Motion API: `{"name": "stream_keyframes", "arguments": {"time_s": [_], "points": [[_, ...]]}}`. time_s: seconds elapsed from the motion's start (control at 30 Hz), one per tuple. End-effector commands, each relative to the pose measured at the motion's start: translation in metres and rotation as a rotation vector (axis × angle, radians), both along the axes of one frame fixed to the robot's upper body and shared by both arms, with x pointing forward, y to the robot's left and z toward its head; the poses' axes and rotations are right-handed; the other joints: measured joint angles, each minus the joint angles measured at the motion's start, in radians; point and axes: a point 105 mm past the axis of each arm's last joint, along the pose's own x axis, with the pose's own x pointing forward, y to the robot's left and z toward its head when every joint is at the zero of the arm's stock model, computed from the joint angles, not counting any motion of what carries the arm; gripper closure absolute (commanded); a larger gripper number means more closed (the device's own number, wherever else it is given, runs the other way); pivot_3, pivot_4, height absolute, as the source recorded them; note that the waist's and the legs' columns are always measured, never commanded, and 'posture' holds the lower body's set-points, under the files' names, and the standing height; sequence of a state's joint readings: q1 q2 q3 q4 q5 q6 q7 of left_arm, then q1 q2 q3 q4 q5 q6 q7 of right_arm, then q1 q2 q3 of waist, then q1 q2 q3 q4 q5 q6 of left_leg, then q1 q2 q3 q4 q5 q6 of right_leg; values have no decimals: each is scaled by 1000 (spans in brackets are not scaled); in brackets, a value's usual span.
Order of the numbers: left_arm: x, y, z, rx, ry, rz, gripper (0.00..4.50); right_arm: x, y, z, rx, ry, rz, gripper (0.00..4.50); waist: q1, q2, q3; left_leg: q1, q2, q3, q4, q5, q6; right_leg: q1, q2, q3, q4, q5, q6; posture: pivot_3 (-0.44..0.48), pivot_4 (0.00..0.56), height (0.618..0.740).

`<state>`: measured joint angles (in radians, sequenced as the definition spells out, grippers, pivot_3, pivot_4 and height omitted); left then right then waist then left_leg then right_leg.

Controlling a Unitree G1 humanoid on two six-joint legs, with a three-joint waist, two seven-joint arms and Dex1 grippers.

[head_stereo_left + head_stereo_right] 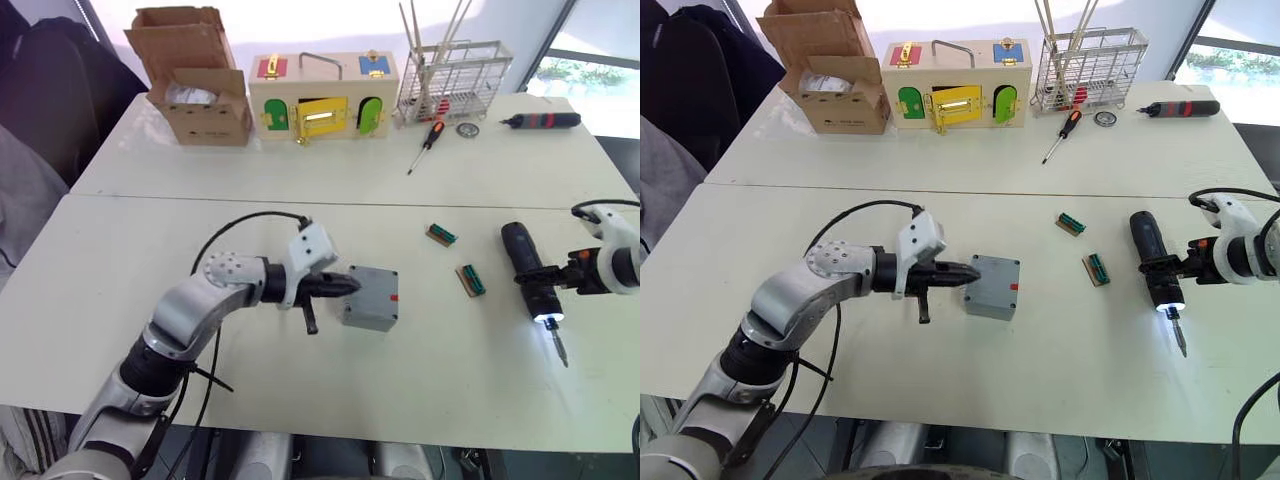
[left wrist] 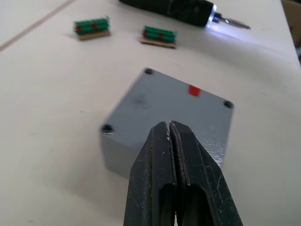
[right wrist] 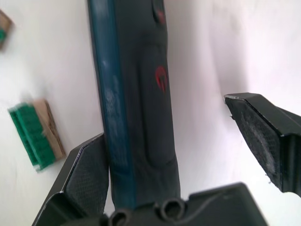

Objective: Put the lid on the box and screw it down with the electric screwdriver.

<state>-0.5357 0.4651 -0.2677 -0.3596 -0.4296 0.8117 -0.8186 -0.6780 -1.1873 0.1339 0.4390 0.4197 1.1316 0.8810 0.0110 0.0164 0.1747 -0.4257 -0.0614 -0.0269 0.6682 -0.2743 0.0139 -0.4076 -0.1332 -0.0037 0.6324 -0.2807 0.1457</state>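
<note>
Table (image 1: 300, 200): two white tops pushed together, the seam running across behind both grippers.
Wooden box (image 1: 322, 96): far side of the table, well beyond the left gripper, with coloured doors and a metal handle.
Cardboard carton (image 1: 195, 85): open, just beside the wooden box, at the far edge.
Wire rack (image 1: 453, 78): far edge, well beyond the right gripper, with thin sticks standing in it.
Electric screwdriver (image 1: 529, 272): lies flat on the table between the right gripper's fingers, lit tip and bit pointing towards the near edge.
Box (image 1: 370, 298): sits on the table directly ahead of the left gripper's tips, red mark on the side facing away from that gripper.
Lid (image 2: 181, 101): already on top of the box, its corner holes showing.
Left gripper (image 2: 169, 134): fingers pressed together, holding nothing, tips at the box's near top edge.
Right gripper (image 3: 178, 129): fingers spread wide; one finger lies against the screwdriver's body, the other stands clear of it.
Green terminal blocks (image 1: 471, 280): two small pieces between the box and the screwdriver, the nearer one just beside the right gripper's tool.
Manual screwdriver (image 1: 428, 142): red-and-black handle, near the wire rack.
</note>
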Motion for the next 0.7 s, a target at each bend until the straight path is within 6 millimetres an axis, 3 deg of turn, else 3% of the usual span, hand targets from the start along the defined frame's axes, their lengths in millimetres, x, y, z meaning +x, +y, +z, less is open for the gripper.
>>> {"name": "stream_keyframes", "arguments": {"time_s": [0.03, 0.1, 0.17, 0.27, 0.43, 0.57, 0.7], "points": [[10, 20, 22, -79, -30, 81, 4500, 18, 2, 54, -17, -270, 77, 20, 0, 0, 0, 0, 0, 0, 0, 0, 0, 0, 0, 0, 0, 0, 0, 0, 150, 735], [9, 45, 18, -92, 35, 148, 4500, 14, 34, 84, 64, -434, 260, 20, 0, 0, 0, 0, 0, 0, 0, 0, 0, 0, 0, 0, 0, 0, 0, 0, 150, 735], [1, 65, 11, -100, 110, 189, 4500, -11, 65, 85, 61, -487, 507, 20, -3, -2, -1, 0, 1, 0, -2, 0, -1, -1, 1, 0, 0, 0, 0, 0, 150, 735], [-14, 82, 0, -89, 196, 220, 4500, -45, 82, 52, 83, -426, 659, 20, 5, -5, -1, 0, 4, -5, -3, 0, -1, 0, 5, -3, 1, 0, 0, 0, 150, 735], [-45, 95, -20, -15, 324, 191, 4500, -91, 116, 14, 302, -278, 760, 20, 5, -6, -1, 4, 0, -4, 2, 1, -2, 7, 1, 1, 1, 1, 0, 0, 150, 735], [-53, 97, -27, -66, 385, 224, 4500, -106, 126, -14, 396, -252, 705, 20, 4, -7, -2, 16, 0, -5, -1, -4, 6, 17, 1, 1, -2, 1, 0, 0, 150, 735], [-66, 88, -36, -84, 448, 215, 4500, -115, 130, -32, 441, -231, 661, 20, 3, -8, -2, 16, 0, -4, -3, -2, 0, 16, 0, 1, -2, 0, 0, 0, 150, 735]]}}
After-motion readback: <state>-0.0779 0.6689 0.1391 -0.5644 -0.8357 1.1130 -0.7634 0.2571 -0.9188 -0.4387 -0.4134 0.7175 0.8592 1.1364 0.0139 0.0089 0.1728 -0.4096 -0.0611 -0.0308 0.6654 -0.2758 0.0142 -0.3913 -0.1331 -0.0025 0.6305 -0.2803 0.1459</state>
